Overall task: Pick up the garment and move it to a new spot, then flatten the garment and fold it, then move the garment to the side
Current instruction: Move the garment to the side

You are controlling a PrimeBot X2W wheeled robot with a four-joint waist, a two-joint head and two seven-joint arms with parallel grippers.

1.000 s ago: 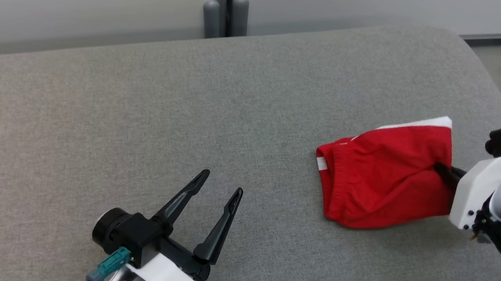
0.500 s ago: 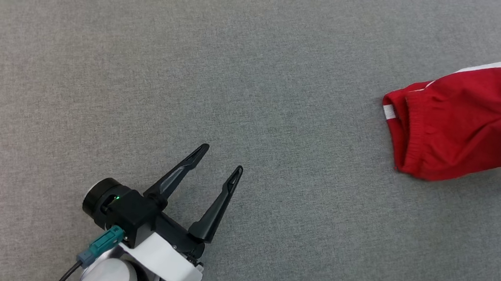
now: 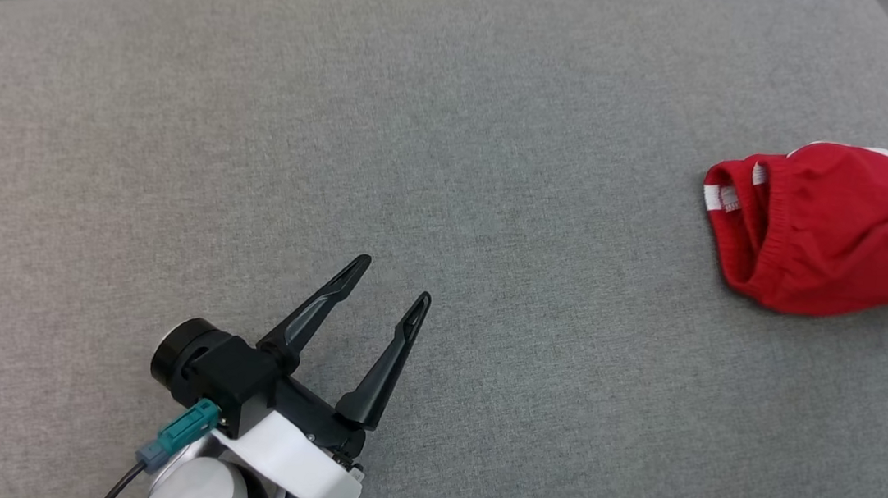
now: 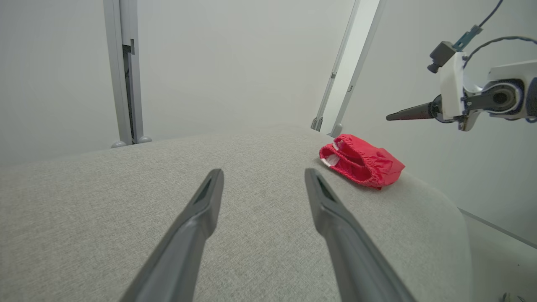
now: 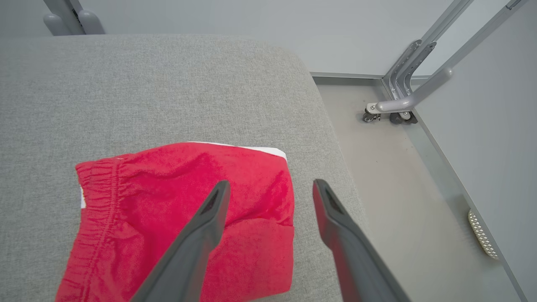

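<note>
The right hand (image 5: pixel 270 184) has just let go. A second ago its two dark fingers were pinched together on the right-hand edge of the red garment (image 3: pixel 825 231), holding that edge up and taut. Now the fingers stand well apart, and from the other arm's camera the hand hangs in the air above and beyond the cloth, touching nothing. From its own camera, one finger lies over the red fabric and the other over the grey counter (image 3: pixel 453 159) just beside it.

With the grip gone, the garment has slumped. It lies as a compact, slightly puffy bundle near the right end of the counter, close to the rounded edge. Its elastic waistband faces the middle, and less of the white trim shows than before. The view from the head has also shifted, so not all of the apparent drift is the cloth's own.

The left hand (image 3: pixel 394 278) has moved only a little: fingers spread, empty, low over bare counter, well apart from the garment.

To my eye this is the set-down that ends the carry to the side. The bundle looks doubled over rather than spread flat, so the fold seems done, though loosely.
</note>
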